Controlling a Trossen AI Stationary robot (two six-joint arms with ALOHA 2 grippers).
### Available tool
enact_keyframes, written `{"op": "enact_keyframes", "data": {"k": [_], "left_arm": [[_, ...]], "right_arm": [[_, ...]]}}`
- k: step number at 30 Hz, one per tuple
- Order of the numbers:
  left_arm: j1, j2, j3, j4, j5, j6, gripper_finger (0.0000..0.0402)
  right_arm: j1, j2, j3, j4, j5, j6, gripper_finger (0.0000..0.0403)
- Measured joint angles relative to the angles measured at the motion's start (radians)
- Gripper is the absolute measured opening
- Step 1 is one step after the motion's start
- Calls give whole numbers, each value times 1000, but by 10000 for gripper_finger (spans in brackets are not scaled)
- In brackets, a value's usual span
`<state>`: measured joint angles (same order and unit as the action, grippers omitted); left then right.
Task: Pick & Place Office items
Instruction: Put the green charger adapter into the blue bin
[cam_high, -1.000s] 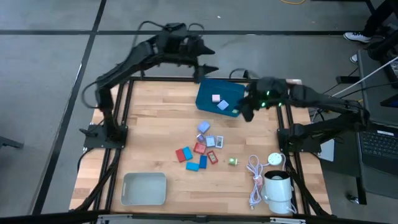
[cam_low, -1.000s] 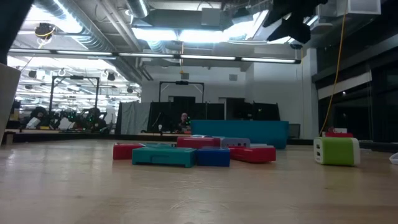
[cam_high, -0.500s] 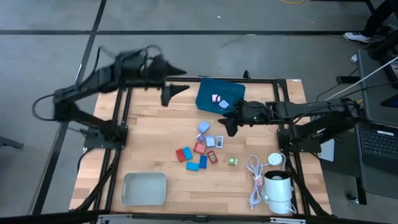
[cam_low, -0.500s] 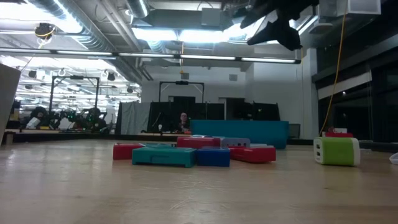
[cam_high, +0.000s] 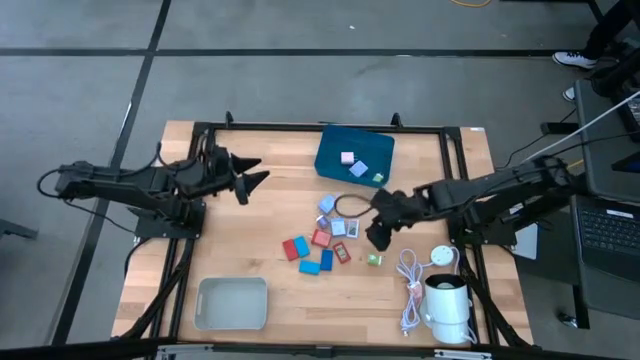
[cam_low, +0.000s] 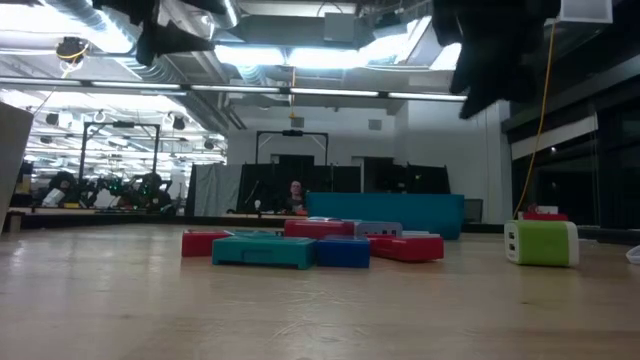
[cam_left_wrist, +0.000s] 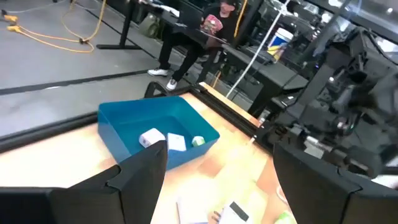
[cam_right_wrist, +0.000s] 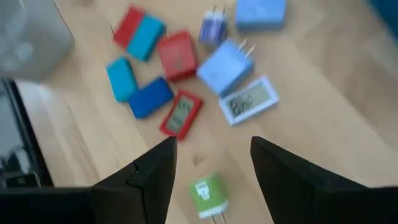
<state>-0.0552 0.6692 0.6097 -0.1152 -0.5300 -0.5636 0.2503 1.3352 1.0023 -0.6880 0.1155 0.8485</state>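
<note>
Wooden bench (cam_high: 250, 215) from above: the left pincer (cam_high: 252, 178) is held high, fingers spread and empty; the right pincer (cam_high: 378, 236) hangs just beside the office items (cam_high: 322, 238). Its wrist view shows parted, empty fingers (cam_right_wrist: 149, 177) above the green piece (cam_right_wrist: 208, 193).

place: robotics lab | signs: wooden table (cam_high: 260, 205), exposed ceiling ducts (cam_low: 150, 45), workstations (cam_low: 100, 190)

On the table (cam_high: 250, 210), the items (cam_high: 322, 240) cluster mid-table, the bin (cam_high: 354, 153) holding three pieces behind them, the tray (cam_high: 232, 303) at front left, and the cable (cam_high: 408, 275) and cylinder (cam_high: 447, 304) at front right.
</note>
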Motion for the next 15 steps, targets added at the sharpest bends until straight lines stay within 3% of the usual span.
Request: {"op": "enact_keyframes", "data": {"k": [8, 15], "left_arm": [[-5, 15, -1, 28, 2, 0, 285], [-5, 23, -1, 38, 13, -11, 285]], "right_arm": [[103, 202, -1, 6, -79, -44, 210], [120, 232, 0, 79, -107, -53, 214]]}}
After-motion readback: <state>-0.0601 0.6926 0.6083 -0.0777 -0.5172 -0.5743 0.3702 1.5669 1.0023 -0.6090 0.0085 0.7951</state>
